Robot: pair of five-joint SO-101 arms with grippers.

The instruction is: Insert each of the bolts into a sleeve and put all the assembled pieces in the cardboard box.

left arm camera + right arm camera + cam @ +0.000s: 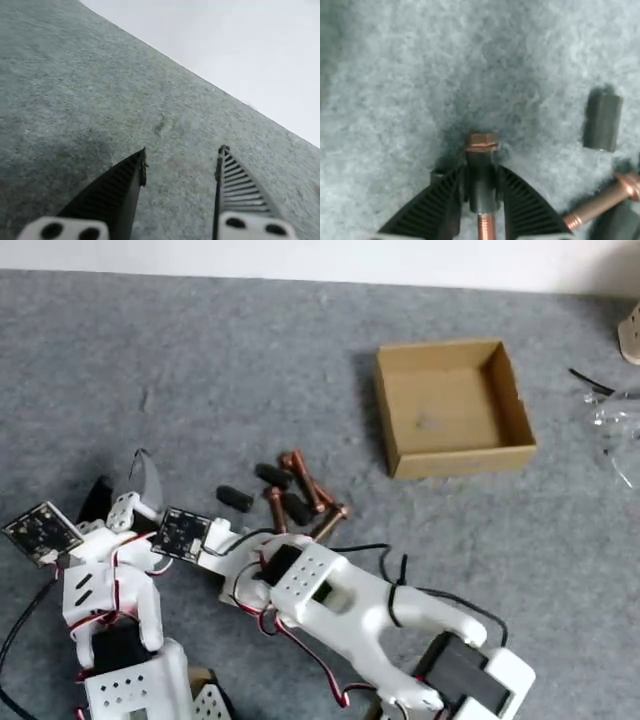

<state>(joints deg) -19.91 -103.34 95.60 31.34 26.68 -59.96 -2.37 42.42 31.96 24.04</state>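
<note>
While the left gripper (183, 150) hangs spread wide over the grey felt-covered table (75, 100), the right gripper (481, 172) is clamped on a black cylindrical sleeve (481, 187). A copper hex-headed bolt (481, 141) runs through it, low over the felt.

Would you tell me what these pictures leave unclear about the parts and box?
- High view: bolts and sleeves overlap beside the right arm, which may cover more; count unclear.
- Right wrist view: right gripper covers the held sleeve in part; its bolt runs off the edge.
- High view: the box has a near wall hiding a strip of its floor.
</note>
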